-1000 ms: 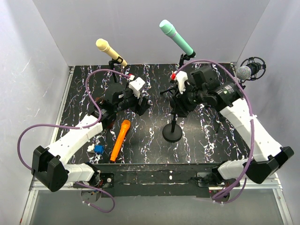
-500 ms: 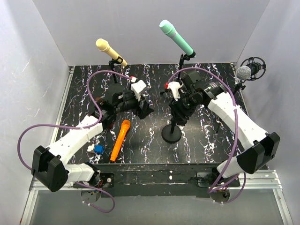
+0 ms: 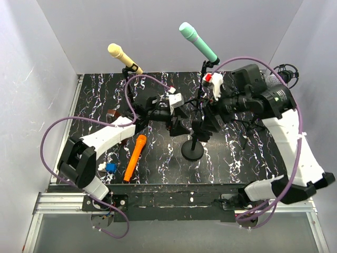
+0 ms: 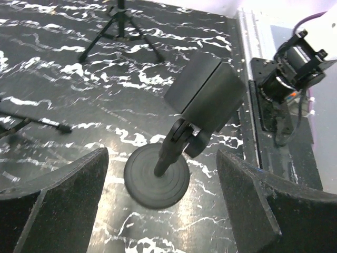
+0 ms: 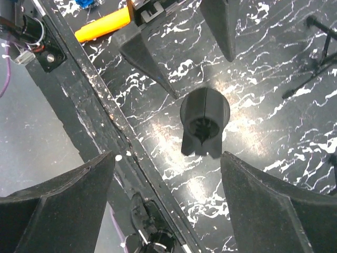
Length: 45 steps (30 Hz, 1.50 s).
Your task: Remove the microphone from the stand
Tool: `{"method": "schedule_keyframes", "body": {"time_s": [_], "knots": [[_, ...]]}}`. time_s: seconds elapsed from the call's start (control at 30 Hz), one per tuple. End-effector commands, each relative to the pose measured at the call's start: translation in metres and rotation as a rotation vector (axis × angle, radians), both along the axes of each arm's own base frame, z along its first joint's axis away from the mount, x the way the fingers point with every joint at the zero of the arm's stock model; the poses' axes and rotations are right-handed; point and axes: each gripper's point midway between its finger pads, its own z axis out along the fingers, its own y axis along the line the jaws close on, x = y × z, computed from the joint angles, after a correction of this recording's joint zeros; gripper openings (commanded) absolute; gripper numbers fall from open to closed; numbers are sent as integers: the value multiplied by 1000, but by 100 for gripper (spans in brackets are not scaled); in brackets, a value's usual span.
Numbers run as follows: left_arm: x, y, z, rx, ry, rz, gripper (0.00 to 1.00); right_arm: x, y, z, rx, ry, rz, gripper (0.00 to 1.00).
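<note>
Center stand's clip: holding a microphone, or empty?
Empty: both wrist views show the clip bare; the orange microphone lies flat on the table.

Mics: four.
- yellow mic [image 3: 125,58], one, on a stand at the tabletop's far edge, left
- teal mic [image 3: 198,42], one, on a stand at the far edge, middle
- silver mic [image 3: 274,81], one, far right corner
- orange mic [image 3: 135,157], one, lying toward the near left corner

Stands, clearly seen: four.
- round-base stand [image 3: 192,150], one, mid-tabletop
- yellow's tripod, teal's tripod and silver's tripod, three

Blue item [image 3: 110,167]: one, near left corner.

Arms: two, left arm [image 3: 105,136] and right arm [image 3: 289,138].
</note>
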Motion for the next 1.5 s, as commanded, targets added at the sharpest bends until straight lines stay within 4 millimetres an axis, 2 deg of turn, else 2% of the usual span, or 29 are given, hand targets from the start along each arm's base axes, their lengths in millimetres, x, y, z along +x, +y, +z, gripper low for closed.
{"method": "schedule_keyframes", "body": {"time_s": [0.0, 0.2, 0.3, 0.43, 0.6, 0.77, 0.83, 0.93, 1.1, 1.27, 1.37, 1.47], "knots": [[-28, -29, 38, -90, -114, -172, 83, -23, -27, -16, -60, 40, -21, 87], [-35, -55, 41, -108, -121, -232, 82, -28, -38, -21, -49, 42, -64, 87], [-42, -64, 43, -112, -126, -259, 79, -27, -44, -22, -43, 41, -95, 87], [-40, -69, 38, -89, -115, -264, 60, -28, -50, -23, -34, 41, -119, 86], [-35, -61, 37, -38, -126, -199, 40, -22, -56, -19, -48, -15, -129, 86], [-25, -47, 51, 5, -154, -99, 20, -14, -63, -15, -43, -64, -165, 86], [-17, -39, 64, 15, -175, -36, 12, -13, -65, -13, -37, -68, -176, 86], [-3, -18, 79, 32, -195, 71, 8, -11, -65, -11, -32, -80, -182, 86], [18, 27, 106, 52, -235, 258, 0, -4, -63, -9, -26, -84, -187, 85], [40, 80, 142, 57, -296, 511, 0, 6, -55, -2, -2, -72, -183, 85], [42, 107, 164, 45, -320, 579, 0, 14, -51, 2, 6, -70, -183, 85], [42, 137, 178, 59, -328, 647, 0, 20, -44, 5, 22, -56, -172, 84]]}}
